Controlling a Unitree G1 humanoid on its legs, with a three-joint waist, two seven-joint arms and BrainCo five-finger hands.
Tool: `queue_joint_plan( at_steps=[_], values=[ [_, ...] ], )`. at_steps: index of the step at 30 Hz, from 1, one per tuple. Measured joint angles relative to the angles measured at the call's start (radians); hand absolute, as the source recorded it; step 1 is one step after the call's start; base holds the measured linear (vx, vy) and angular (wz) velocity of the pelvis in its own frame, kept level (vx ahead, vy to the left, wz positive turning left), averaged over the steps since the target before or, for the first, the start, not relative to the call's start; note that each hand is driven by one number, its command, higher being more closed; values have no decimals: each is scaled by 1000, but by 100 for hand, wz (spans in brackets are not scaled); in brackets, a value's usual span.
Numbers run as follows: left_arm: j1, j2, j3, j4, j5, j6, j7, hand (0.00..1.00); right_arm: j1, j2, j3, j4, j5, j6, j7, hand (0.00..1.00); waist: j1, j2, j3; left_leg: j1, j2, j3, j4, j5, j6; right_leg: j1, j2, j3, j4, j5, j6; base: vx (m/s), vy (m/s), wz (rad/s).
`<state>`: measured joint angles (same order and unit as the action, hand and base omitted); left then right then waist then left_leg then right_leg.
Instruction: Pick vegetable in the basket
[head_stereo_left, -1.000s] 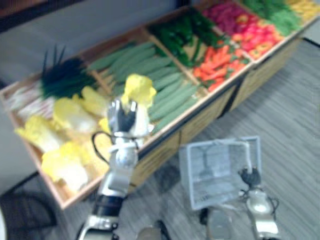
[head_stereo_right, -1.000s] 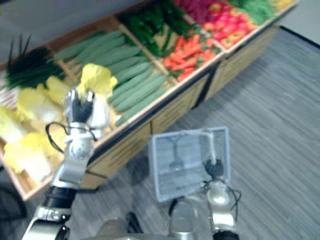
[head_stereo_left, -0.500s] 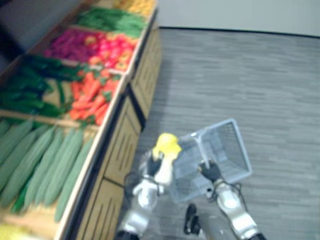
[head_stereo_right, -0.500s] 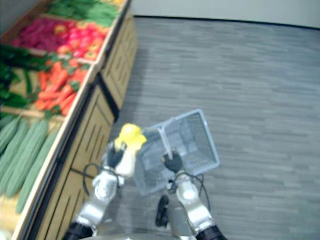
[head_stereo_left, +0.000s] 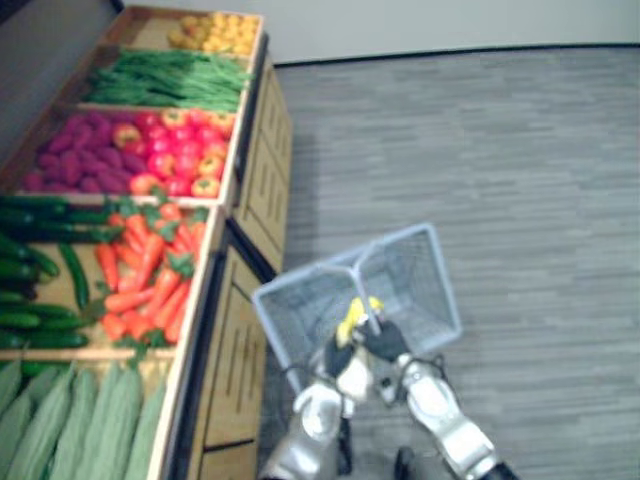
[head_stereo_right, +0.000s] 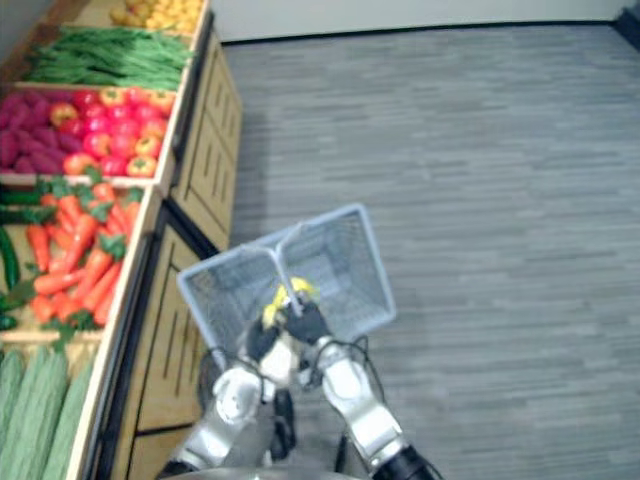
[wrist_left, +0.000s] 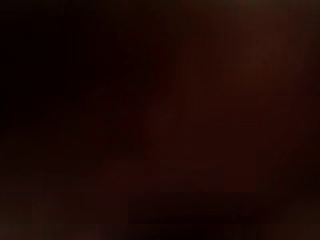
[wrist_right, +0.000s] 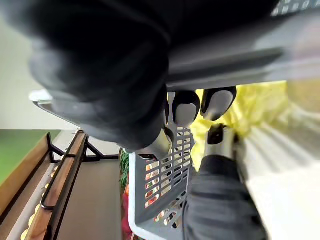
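Pale blue-grey mesh forms the basket (head_stereo_left: 420, 275), which hangs from its upright handle (head_stereo_left: 363, 292). The right hand (head_stereo_left: 386, 343) is clenched round that handle at the basket's near side.

Left of the basket runs a wooden stand (head_stereo_left: 240, 330) divided into open bins. The bin nearer than the basket holds pale green cucumbers (head_stereo_left: 70, 430). Level with the basket lie orange carrots (head_stereo_left: 150, 285), with dark green vegetables (head_stereo_left: 30, 265) further to the left of them. Beyond the basket come red and purple produce (head_stereo_left: 140, 150), then green beans (head_stereo_left: 170, 80), then yellow produce (head_stereo_left: 210, 30) at the far end.

The basket's left corner sits close to the stand's slatted front, and no contact can be made out. To the right of the basket and beyond it, the grey striped floor (head_stereo_left: 520, 160) lies open as far as the pale wall (head_stereo_left: 450, 20).

The cabbage (head_stereo_left: 356, 312) has a white stalk and a yellow leafy top. It is grasped by the left hand (head_stereo_left: 337, 356), which is just left of the right hand. The yellow top rises over the basket's near rim, right beside the handle. Whether it rests on the mesh cannot be told. In the right wrist view the right hand's own fingertips curl round the handle bar, in front of the yellow leaves.
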<state>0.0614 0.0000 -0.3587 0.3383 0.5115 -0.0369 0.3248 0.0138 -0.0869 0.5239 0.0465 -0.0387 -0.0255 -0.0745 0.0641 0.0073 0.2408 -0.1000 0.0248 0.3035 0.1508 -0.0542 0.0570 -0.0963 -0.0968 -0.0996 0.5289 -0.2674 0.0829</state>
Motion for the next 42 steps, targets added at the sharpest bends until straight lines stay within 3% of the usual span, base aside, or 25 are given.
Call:
queue_joint_plan(
  at_steps=[1, 2, 5, 8, 9, 11, 13, 14, 15, 16, 18, 21, 22, 24, 26, 27, 29, 30, 31, 35, 36, 38, 39, 40, 42],
  values=[
    [1, 15, -6, 0, -1, 2, -13, 0, 14, 8, 2, 0, 0, 0, 15, 100, -3, -10, 0, 52, -13, 9, -24, -16, 12, -46, -34, -11, 147, 13, 27, 406, 167, -24],
    [2, 24, -6, 0, -4, 4, -17, 0, 23, 9, 2, 0, 0, 0, 23, 100, -8, -9, 0, 78, -16, 10, -33, -26, 16, -62, -51, -21, 210, 10, 30, 385, 143, -16],
    [-6, 66, -6, -8, -24, 4, -18, 0, 61, 17, 13, -1, 2, -2, 50, 100, -33, -12, -3, 156, 4, 0, -46, -66, 9, -115, -97, -56, 319, -14, -12, 233, 43, 8],
    [-75, 71, -20, 55, 11, 38, -2, 0, 82, 23, 20, -13, 21, -3, 63, 100, -42, -24, -9, 167, 10, -21, -82, -72, -4, -200, -115, -54, 182, -19, -21, 253, -83, 15],
    [-95, 72, -14, 91, 11, 56, 7, 0, 91, 19, 22, -13, 24, -2, 63, 100, -48, -20, -7, 179, 26, -26, -85, -83, -22, -206, -102, -47, 65, -9, -18, 220, -174, 4],
    [-108, 73, 15, 122, 16, 82, 27, 0, 111, 12, 22, -13, 46, -2, 62, 100, -66, -15, -5, 195, 60, -43, -81, -106, -58, -208, -68, -11, -113, 41, -10, 240, -210, 14],
    [-116, 75, 54, 152, 20, 92, 51, 0, 152, 9, 3, -16, 80, -2, 58, 100, -84, -10, -1, 222, 105, -91, -78, -141, -112, -211, -48, 87, -310, 166, -1, 316, -278, 46],
    [-114, 79, 59, 154, 21, 92, 61, 0, 170, 10, -6, -24, 84, -2, 57, 100, -85, -16, -2, 231, 108, -107, -77, -153, -131, -201, -49, 107, -341, 187, 13, 342, -364, 70],
    [-108, 86, 70, 154, 21, 90, 67, 0, 197, 10, -14, -38, 88, -2, 52, 100, -88, -42, -6, 242, 107, -131, -71, -174, -165, -188, -72, 124, -350, 201, 32, 374, -440, 77],
    [-93, 80, 95, 158, 21, 91, 74, 0, 216, -3, -16, -39, 88, -2, 44, 100, -93, -23, -3, 259, 137, -164, -57, -203, -196, -189, -65, 95, -271, 272, 66, 380, -459, 86],
    [-63, 32, 124, 156, 19, 78, 98, 0, 217, -35, -63, -27, 86, -1, 32, 100, -85, 53, -16, 233, 227, -206, -24, -189, -217, -206, -11, 11, -182, 181, 15, 404, -396, 74],
    [-50, -34, 132, 143, 12, 63, 102, 0, 196, -30, -116, 27, 81, -1, 37, 100, -91, 63, -14, 115, 274, -213, 104, -107, -157, -157, -34, -135, -161, 132, -29, 393, -393, 132],
    [-44, -43, 121, 138, 10, 48, 95, 0, 191, -31, -147, 79, 75, 0, 36, 100, -93, 62, -9, 76, 302, -128, 204, -85, -121, -74, -41, -206, -209, 124, -43, 326, -299, 148],
    [-13, -43, 135, 91, 9, 26, 91, 0, 187, -26, -201, 115, 50, 5, 25, 100, -76, 62, -4, 51, 318, 34, 335, -104, -118, 60, -48, -303, -292, 122, -47, 268, -215, 167],
    [26, -43, 189, 28, 7, 14, 89, 0, 188, -29, -300, 138, 12, 5, 8, 100, -67, 61, -4, 6, 272, 167, 383, -140, -114, 139, -70, -399, -351, 118, -44, 214, -115, 162],
    [44, -43, 243, 8, 4, 10, 84, 0, 180, -39, -378, 171, -15, 5, -8, 100, -59, 75, -10, -38, 238, 249, 377, -159, -114, 165, -85, -458, -372, 109, -32, 159, -15, 152],
    [71, -38, 320, 0, 3, 11, 79, 0, 149, -71, -486, 253, -58, 9, -32, 100, -53, 102, -12, -71, 222, 384, 337, -153, -91, 200, -101, -543, -368, 90, -3, 125, 41, 140],
    [110, -28, 353, -1, 3, 13, 70, 0, 142, -95, -534, 309, -70, 15, -51, 100, -48, 122, -21, -59, 222, 469, 280, -102, -25, 232, -102, -595, -349, 68, 23, 171, 88, 125],
    [145, -23, 364, 1, 1, 16, 57, 0, 145, -108, -568, 356, -73, 23, -56, 100, -41, 128, -26, -38, 200, 483, 241, -130, 27, 265, -111, -635, -317, 39, 51, 200, 101, 128],
    [201, 4, 386, 11, -37, 21, 11, 0, 137, -95, -666, 489, -124, 54, -69, 100, -29, 90, -35, 1, 68, 353, 145, -146, 41, 299, -226, -712, -112, 12, 68, 306, 162, 133],
    [212, 13, 404, 11, -38, 24, 5, 0, 128, -76, -685, 523, -127, 61, -74, 100, -31, 60, -37, 21, 33, 312, 127, -147, 43, 299, -275, -712, -8, 17, 66, 301, 96, 112],
    [215, 52, 407, 10, -38, 29, -9, 0, 135, -51, -718, 531, -140, 64, -80, 100, -34, 19, -40, 68, -5, 233, 100, -147, 42, 288, -335, -659, 175, 98, 44, 293, -3, 120],
    [210, 70, 407, 7, -38, 29, -13, 0, 137, -54, -724, 545, -144, 59, -83, 100, -36, 10, -45, 87, -6, 192, 86, -145, 39, 254, -346, -594, 273, 141, 35, 309, -81, 119],
    [204, 84, 405, 4, -37, 30, -14, 0, 134, -54, -740, 559, -148, 46, -84, 100, -38, 3, -50, 109, -3, 143, 59, -136, 28, 184, -334, -492, 401, 115, -6, 261, -116, 114],
    [194, 106, 415, -16, -36, 36, -12, 0, 136, -52, -761, 566, -147, 33, -95, 100, -50, 4, -52, 151, 5, 60, 4, -110, 6, 60, -268, -337, 484, 54, -23, 242, -141, 112]
  ],
)
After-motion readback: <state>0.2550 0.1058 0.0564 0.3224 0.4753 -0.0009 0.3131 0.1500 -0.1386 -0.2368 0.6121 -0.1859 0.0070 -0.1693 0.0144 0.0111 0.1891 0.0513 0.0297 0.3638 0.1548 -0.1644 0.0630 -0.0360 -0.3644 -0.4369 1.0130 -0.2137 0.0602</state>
